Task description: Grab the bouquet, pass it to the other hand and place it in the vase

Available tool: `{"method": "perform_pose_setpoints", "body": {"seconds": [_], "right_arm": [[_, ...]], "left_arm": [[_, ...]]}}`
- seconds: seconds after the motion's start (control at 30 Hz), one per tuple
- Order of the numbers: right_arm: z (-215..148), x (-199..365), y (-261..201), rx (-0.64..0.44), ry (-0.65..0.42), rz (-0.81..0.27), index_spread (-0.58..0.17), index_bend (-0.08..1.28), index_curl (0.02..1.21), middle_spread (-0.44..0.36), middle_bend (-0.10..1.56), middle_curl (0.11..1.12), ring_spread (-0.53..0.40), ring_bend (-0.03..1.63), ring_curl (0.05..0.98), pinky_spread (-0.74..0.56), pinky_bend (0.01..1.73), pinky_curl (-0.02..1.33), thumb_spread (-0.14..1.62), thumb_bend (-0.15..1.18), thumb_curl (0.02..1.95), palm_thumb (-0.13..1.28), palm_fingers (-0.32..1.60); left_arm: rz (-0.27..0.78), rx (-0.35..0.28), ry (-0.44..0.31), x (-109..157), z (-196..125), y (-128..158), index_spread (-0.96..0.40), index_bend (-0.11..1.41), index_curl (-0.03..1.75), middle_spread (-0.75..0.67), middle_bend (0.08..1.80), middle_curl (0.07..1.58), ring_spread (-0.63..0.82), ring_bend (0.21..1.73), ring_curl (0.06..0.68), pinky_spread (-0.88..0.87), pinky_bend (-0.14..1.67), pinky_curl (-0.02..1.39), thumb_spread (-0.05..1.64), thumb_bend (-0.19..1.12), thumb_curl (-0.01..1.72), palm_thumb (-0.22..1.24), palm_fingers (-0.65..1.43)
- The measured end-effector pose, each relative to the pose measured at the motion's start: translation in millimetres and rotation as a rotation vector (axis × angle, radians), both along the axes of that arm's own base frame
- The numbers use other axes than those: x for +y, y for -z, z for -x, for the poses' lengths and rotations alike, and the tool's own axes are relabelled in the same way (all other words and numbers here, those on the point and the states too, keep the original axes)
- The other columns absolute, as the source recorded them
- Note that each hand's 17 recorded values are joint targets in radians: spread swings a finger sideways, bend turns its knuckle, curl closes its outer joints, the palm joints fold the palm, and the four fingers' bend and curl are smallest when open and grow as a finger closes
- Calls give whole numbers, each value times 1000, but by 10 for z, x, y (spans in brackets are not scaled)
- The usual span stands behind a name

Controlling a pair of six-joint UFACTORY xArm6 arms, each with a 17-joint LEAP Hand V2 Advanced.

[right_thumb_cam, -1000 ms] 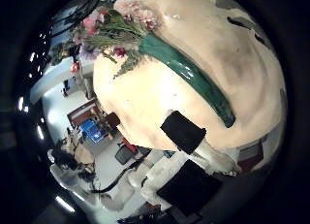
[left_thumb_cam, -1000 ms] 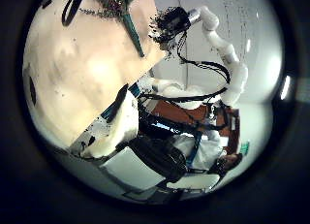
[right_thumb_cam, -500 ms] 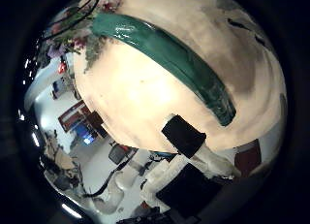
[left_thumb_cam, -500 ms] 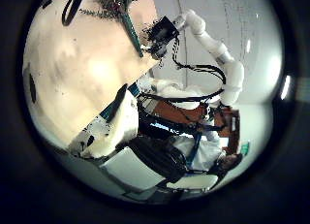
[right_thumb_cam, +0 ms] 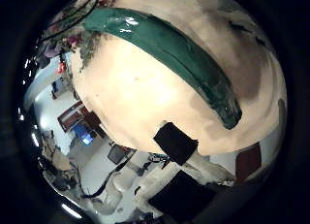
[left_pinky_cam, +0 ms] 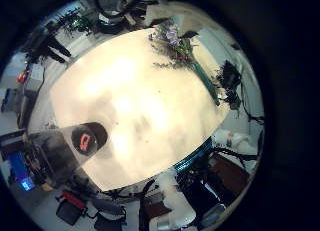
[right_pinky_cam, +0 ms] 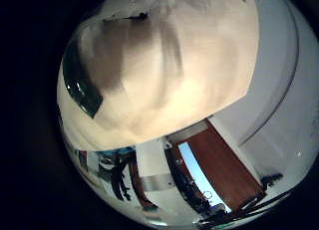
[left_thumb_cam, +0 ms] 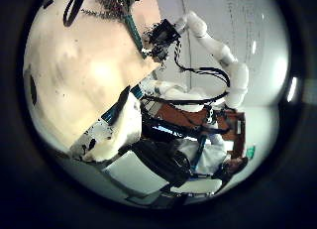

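The bouquet [left_pinky_cam: 170, 46] lies flat on the table [left_pinky_cam: 130, 91], flowers toward the far edge, its long wrapped stem [left_pinky_cam: 205, 79] pointing at the right hand [left_pinky_cam: 228, 79]. The right hand [left_thumb_cam: 163, 36] hovers just over the stem's end. In the right thumb side palm view the wrapped stem [right_thumb_cam: 165, 54] fills much of the picture, with the flowers [right_thumb_cam: 68, 40] beyond; one of that hand's fingers [right_thumb_cam: 176, 142] shows beside the stem, apart from it. The stem's end [right_pinky_cam: 80, 83] also lies under the right palm. The vase [left_pinky_cam: 88, 139] stands by the table's near edge. The left hand [left_thumb_cam: 114, 130] hangs high, fingers relaxed, holding nothing.
A cable loop [left_thumb_cam: 74, 6] hangs above the table, near the camera. The table's edge [right_thumb_cam: 107, 117] runs close to the stem. Stands and furniture [left_thumb_cam: 188, 110] sit past the table on the right arm's side.
The right hand has come down and along the bouquet toward the stem, which now fills more of its thumb side view. The left hand has stayed still.
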State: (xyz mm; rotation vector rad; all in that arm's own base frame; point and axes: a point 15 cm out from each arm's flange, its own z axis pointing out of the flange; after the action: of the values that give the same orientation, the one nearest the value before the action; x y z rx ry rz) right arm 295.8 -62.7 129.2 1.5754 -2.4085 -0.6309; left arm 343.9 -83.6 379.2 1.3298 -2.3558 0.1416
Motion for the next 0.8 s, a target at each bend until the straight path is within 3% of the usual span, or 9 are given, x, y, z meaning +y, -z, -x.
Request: {"method": "perform_pose_setpoints", "body": {"seconds": [0.33,0.5,0.8], "right_arm": [[-271,-91,124,-122,22,44,-54,145,316,82,548,502,-71,1082,435,125,1011,211,1084,-25,372,427,244],[-53,-25,295,-81,31,38,-51,155,309,84,568,508,-74,1109,440,123,1064,208,1080,-22,374,435,235],[-59,29,305,-78,16,37,-50,159,308,54,616,523,-103,1140,440,66,1121,189,1082,-12,385,491,234]], "left_arm": [[-4,-3,-9,5,19,-20,-10,191,396,314,191,332,521,479,196,493,179,240,1259,-14,364,436,163],[-7,-8,-9,16,34,-32,-10,191,396,314,191,331,521,479,196,492,179,240,1259,-14,364,437,163],[-9,-7,-10,10,43,-32,-10,189,396,314,192,332,521,480,196,492,180,241,1263,-13,366,441,162]]}}
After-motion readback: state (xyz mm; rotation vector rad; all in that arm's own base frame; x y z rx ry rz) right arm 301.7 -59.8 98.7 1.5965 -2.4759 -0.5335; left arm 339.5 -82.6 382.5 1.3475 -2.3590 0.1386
